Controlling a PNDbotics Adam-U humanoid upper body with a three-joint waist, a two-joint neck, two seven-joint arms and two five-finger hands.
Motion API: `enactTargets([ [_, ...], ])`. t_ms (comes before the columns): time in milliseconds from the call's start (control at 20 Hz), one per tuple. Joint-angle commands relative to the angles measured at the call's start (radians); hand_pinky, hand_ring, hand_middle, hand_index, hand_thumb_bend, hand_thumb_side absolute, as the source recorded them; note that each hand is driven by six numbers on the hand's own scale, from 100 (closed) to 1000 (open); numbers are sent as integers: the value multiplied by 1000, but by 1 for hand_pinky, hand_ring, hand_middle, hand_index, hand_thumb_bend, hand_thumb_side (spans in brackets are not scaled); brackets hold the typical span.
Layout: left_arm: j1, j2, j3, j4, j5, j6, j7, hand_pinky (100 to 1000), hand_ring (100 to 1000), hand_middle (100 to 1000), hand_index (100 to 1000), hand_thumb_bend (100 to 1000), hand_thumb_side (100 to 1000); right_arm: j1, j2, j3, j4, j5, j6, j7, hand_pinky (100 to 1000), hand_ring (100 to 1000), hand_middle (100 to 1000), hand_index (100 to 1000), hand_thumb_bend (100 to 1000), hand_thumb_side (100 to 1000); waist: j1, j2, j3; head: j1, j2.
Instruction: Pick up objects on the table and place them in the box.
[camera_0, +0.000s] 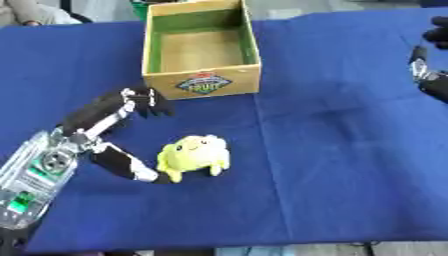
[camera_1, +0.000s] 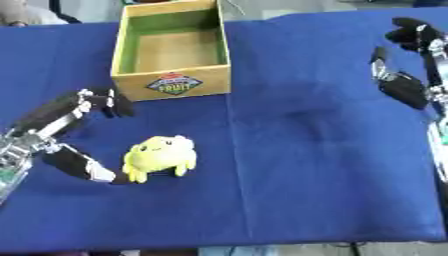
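Note:
A yellow plush toy (camera_0: 194, 155) lies on the blue cloth in front of the box. My left hand (camera_0: 101, 130) stands open just left of it, fingers spread above and thumb low, with the thumb tip near the toy's lower left side. The open cardboard box (camera_0: 202, 80) with a green lining stands empty at the upper middle. My right hand (camera_1: 404, 75) hovers open at the far right edge, well away from the toy.
The blue cloth (camera_0: 350, 165) covers the whole table, with wide room to the right of the toy. A person's sleeve (camera_0: 35, 12) shows at the far upper left corner. The table's front edge (camera_0: 262, 247) runs along the bottom.

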Motion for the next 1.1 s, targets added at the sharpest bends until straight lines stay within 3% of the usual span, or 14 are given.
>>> enactTargets([
  [50, -23, -11, -10, 18, -42, 0, 33, 639, 676, 714, 749, 875, 263, -17, -16, -1, -25, -6, -2, 3, 839, 796, 694, 879, 100, 241, -2, -19, -3, 2, -8],
  [400, -46, -48, -36, 67, -118, 0, 67, 639, 672, 712, 753, 854, 246, -16, -13, 0, -27, -7, -2, 5, 839, 796, 694, 879, 100, 241, -1, -19, -6, 1, -12],
  [750, -74, -76, -57, 132, -194, -17, 111, 625, 645, 683, 733, 764, 208, -17, -11, 0, -27, -9, -2, 5, 839, 796, 694, 879, 100, 241, -3, -18, -11, 4, -15],
  [1100, -86, -89, -67, 163, -209, -29, 135, 622, 640, 677, 729, 755, 204, -17, -9, 1, -28, -10, -2, 6, 839, 796, 694, 879, 100, 241, -3, -17, -12, 4, -16],
])
